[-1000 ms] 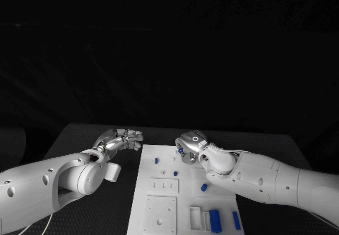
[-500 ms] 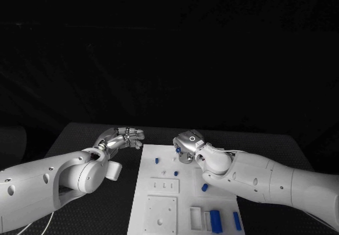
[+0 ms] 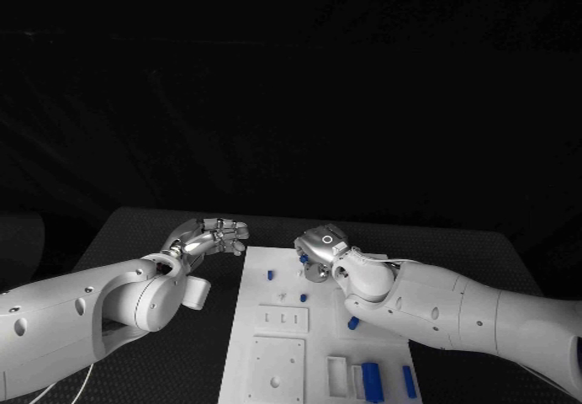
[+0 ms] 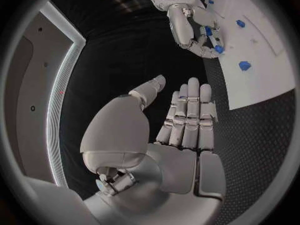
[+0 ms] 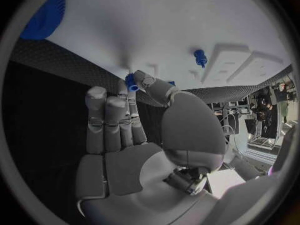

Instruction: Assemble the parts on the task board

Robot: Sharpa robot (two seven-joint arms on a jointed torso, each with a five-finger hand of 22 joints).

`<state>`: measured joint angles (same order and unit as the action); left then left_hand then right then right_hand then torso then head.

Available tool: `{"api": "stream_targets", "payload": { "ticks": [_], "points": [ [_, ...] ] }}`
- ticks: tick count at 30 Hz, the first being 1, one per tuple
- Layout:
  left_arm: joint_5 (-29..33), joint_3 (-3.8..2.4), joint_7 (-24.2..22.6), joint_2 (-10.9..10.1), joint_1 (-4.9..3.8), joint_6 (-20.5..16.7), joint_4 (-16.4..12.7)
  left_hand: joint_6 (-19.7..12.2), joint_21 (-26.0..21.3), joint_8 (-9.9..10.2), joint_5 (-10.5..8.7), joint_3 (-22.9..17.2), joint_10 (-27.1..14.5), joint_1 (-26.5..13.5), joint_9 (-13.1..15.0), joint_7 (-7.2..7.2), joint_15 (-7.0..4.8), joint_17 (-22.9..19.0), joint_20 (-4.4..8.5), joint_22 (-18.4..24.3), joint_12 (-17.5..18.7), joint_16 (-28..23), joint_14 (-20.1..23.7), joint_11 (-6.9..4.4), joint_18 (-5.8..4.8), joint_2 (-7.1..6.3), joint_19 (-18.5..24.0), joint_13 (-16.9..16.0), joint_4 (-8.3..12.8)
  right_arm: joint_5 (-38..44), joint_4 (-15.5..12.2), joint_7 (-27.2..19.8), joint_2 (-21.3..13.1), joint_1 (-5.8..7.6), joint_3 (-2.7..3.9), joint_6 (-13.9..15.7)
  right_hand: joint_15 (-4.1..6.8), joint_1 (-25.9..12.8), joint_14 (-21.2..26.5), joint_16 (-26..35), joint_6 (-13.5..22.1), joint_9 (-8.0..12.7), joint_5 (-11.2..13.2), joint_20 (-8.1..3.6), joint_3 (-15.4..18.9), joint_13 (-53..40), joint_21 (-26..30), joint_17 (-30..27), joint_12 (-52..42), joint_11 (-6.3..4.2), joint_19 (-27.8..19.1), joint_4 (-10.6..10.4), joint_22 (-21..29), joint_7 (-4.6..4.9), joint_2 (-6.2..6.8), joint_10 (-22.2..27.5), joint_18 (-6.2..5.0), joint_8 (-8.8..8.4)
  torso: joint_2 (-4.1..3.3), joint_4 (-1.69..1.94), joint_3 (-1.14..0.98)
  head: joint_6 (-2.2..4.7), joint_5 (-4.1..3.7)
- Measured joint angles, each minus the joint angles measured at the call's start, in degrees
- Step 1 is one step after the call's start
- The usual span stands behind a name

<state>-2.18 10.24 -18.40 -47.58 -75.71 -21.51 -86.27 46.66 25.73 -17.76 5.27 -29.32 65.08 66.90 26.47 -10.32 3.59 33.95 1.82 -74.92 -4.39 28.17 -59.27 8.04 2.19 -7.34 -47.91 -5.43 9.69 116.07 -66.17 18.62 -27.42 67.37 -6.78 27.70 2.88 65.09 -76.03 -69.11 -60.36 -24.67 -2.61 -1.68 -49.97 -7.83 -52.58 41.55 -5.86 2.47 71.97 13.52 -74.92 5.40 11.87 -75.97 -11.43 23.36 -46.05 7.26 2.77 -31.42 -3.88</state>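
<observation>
Right wrist view, right hand (image 5: 128, 135) apparently pinching blue part (image 5: 130, 82), fingers upright

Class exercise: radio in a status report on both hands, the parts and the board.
Left hand open, off the task board. Right hand pinching small blue part above board's far end. Nothing blocking.

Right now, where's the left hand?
In the head view the left hand hangs over the black table just off the white board's far left corner, holding nothing, across from the right hand.
</observation>
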Motion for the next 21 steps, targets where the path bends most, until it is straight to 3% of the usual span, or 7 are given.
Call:
{"api": "stream_targets", "payload": {
  "ticks": [10, 21],
  "points": [
    [0.0, 0.01, 0.0, 0.1, 0.00, 0.0, 0.3, 0.0, 0.0, 0.0, 0.00, 0.0, 0.0, 0.0, 0.0, 0.00, 0.00, 0.1, 0.00, 0.0, 0.0, 0.0, 0.0, 0.00, -0.02, 0.00, 0.0, 0.0, 0.0, 0.2, -0.7, 0.2, 0.3, 0.08, 0.05, 0.1, 0.01, -0.2, 0.0, 0.0, 0.0, 0.0, 0.0, 0.00, 0.0, 0.0, 0.0, -0.1, 0.0, 0.12, 0.0, 0.0, 0.0, 0.00, 0.24, -0.1, 0.01, -0.13, -0.54, 0.02, 0.25, 0.03, 0.03],
    [0.0, 0.01, 0.0, 0.1, 0.00, 0.0, 0.3, 0.0, 0.0, 0.0, 0.00, 0.0, 0.0, 0.0, 0.0, 0.00, 0.00, 0.1, 0.00, 0.0, 0.0, 0.0, 0.0, 0.00, -0.05, 0.00, 0.0, 0.0, 0.0, 0.7, -0.4, 0.1, 0.4, 0.19, 0.07, 0.1, 0.02, -0.2, 0.0, 0.0, 0.0, 0.0, 0.1, 0.01, -0.2, 0.0, 0.0, 0.0, 0.0, 0.21, 0.0, 0.2, 0.0, 0.04, 0.30, -0.2, 0.01, -0.27, -0.65, -0.01, 0.32, 0.12, 0.08]
  ]
}}
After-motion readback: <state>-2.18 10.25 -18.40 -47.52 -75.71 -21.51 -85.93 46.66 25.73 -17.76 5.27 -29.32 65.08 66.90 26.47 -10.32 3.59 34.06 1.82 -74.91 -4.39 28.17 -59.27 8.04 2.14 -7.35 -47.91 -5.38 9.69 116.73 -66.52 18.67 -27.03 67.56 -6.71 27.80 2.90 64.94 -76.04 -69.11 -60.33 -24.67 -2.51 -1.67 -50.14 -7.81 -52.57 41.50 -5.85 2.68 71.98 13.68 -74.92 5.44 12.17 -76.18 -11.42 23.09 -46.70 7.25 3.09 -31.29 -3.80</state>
